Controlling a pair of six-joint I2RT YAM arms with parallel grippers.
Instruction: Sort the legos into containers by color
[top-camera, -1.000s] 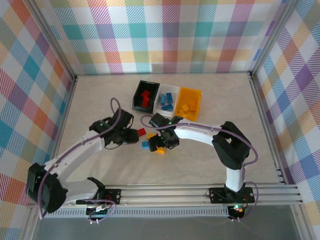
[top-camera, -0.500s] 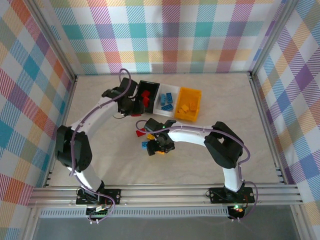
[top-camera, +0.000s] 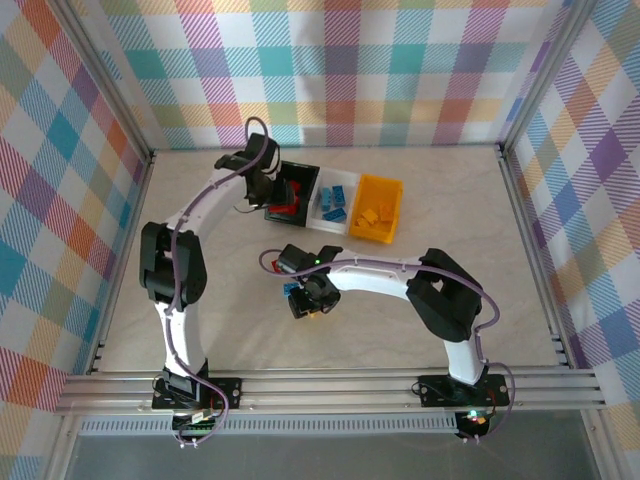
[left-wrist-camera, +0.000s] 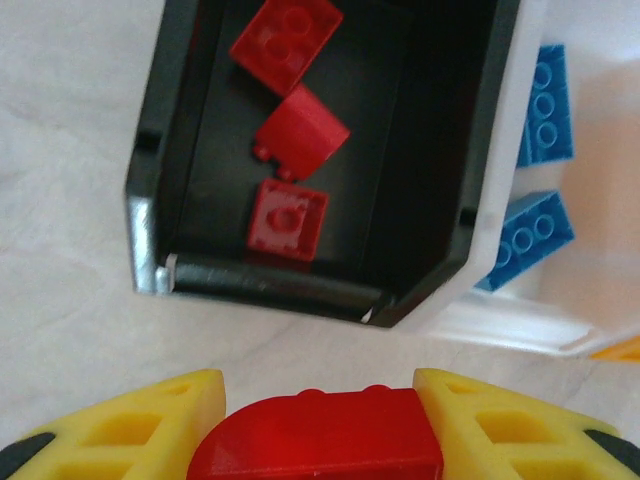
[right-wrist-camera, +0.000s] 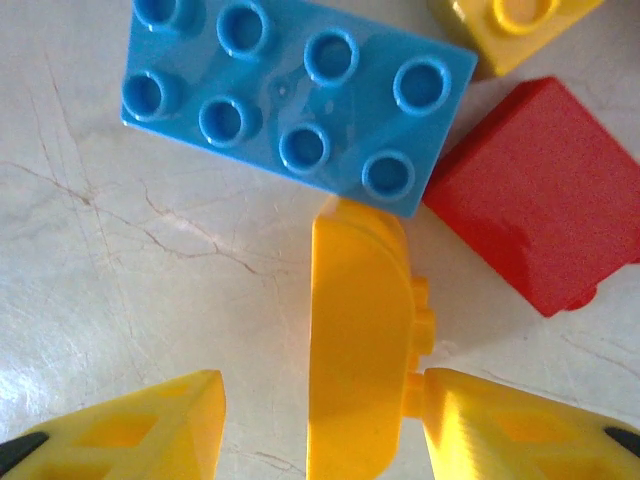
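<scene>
**Right gripper** (right-wrist-camera: 322, 398), near, at mid-table (right-wrist-camera: 90, 300): the jaws stand part open astride the orange brick (right-wrist-camera: 355, 340), which lies on the table. One finger touches the brick and the other stands apart from it, so nothing is clamped.

Hazard: one-sided contact may slide or turn the brick before both pads seat. The blue brick (right-wrist-camera: 300, 100) appears to touch its far end, and the loose red brick (right-wrist-camera: 530, 220) lies just beside it. Either may be nudged or dragged along.

**Left gripper** (left-wrist-camera: 318, 400), far, left of centre: the jaws are closed on the held red brick (left-wrist-camera: 318, 440), apparently short of the near wall of the black bin (left-wrist-camera: 270, 283).

Hazard: a release here may land the brick on that wall or on the table. The white bin (left-wrist-camera: 500, 322) adjoins on the right, and drift that way would missort.
</scene>
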